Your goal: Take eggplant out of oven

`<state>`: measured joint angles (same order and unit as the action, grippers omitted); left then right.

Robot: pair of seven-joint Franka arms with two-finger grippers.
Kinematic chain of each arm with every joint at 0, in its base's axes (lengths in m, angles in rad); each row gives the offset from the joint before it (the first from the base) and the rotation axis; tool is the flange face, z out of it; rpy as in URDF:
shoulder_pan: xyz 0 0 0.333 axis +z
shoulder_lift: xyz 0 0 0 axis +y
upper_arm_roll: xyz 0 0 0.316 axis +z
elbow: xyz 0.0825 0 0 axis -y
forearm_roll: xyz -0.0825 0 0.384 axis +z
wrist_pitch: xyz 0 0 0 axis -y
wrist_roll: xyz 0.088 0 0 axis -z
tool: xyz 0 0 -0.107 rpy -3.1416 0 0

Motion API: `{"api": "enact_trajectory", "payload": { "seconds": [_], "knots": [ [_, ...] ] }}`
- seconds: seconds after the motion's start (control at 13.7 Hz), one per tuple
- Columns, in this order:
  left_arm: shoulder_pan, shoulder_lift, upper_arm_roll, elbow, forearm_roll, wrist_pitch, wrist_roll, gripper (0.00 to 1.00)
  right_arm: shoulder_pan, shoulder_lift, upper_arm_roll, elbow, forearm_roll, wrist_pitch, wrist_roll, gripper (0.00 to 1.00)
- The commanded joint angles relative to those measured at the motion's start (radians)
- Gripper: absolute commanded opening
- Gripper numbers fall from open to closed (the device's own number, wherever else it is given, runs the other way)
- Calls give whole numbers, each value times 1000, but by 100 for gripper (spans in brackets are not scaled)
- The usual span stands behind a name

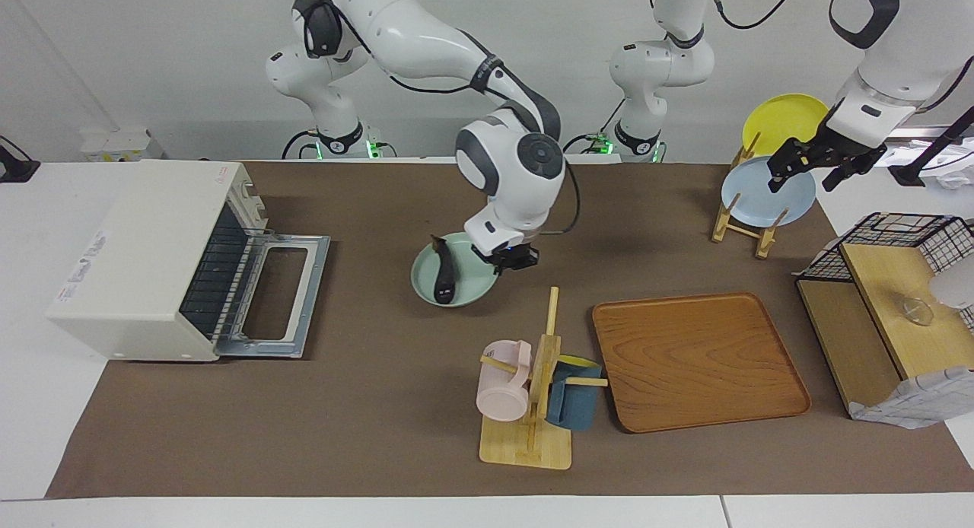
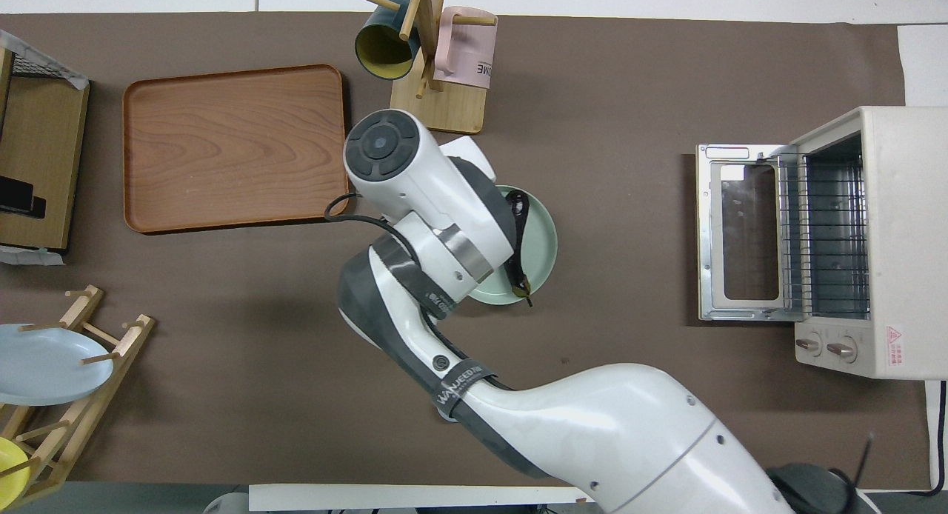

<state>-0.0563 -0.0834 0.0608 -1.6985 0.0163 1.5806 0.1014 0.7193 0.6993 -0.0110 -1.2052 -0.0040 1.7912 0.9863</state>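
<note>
Already the eggplant [image 1: 444,273] lies on the pale green plate [image 1: 468,292], near the middle of the table and well apart from the oven [image 1: 144,262], which stands at the right arm's end with its drop-down door [image 1: 278,296] open and flat on the mat. The oven's wire rack [image 2: 826,232] shows bare; no food is seen inside. By this reading the removal itself appears done.

The right gripper [image 1: 511,262] sits low over the plate's edge, on the side toward the left arm's end, beside the eggplant and not on it; whether its fingers are apart or together cannot be told. The left gripper [image 1: 810,163] waits in the air over the plate rack [image 1: 742,224], and its fingers are open.

Risks, as judged from this layout. The eggplant's stem end overhangs the rim nearer the robots, so a brush from the right wrist as it lifts away could roll the eggplant off, or drag the plate across the mat. A withdrawal that swings wide toward the mug stand [image 1: 533,406] could knock the pink mug [image 1: 504,380] or the blue mug [image 1: 574,402].

Containers. The green plate holds only the eggplant. The wooden tray [image 1: 696,361] holds nothing. The plate rack carries a blue plate [image 1: 761,201] and a yellow plate [image 1: 784,117]. The wire basket [image 1: 905,243] at the left arm's end shows no clear contents.
</note>
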Motion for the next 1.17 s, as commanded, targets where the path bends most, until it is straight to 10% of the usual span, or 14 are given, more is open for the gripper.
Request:
{"api": "enact_trajectory", "payload": {
  "seconds": [0.0,0.22,0.37,0.66,1.1],
  "knots": [
    [12,-9,-6,2,4,-16,8,100,-2,58,16,76,38,63,81,8],
    [7,-10,-7,2,4,-30,-2,100,0,48,16,4,101,217,138,40],
    [-5,-45,-12,-74,4,-32,-50,100,-20,27,8,65,87,141,115,40],
    [-225,-89,-16,-354,4,322,-349,100,-167,-174,2,-67,0,-166,-284,31],
    [-681,215,-19,-374,-6,783,-1070,100,-426,-435,2,-710,-118,181,-567,0]
  ]
}}
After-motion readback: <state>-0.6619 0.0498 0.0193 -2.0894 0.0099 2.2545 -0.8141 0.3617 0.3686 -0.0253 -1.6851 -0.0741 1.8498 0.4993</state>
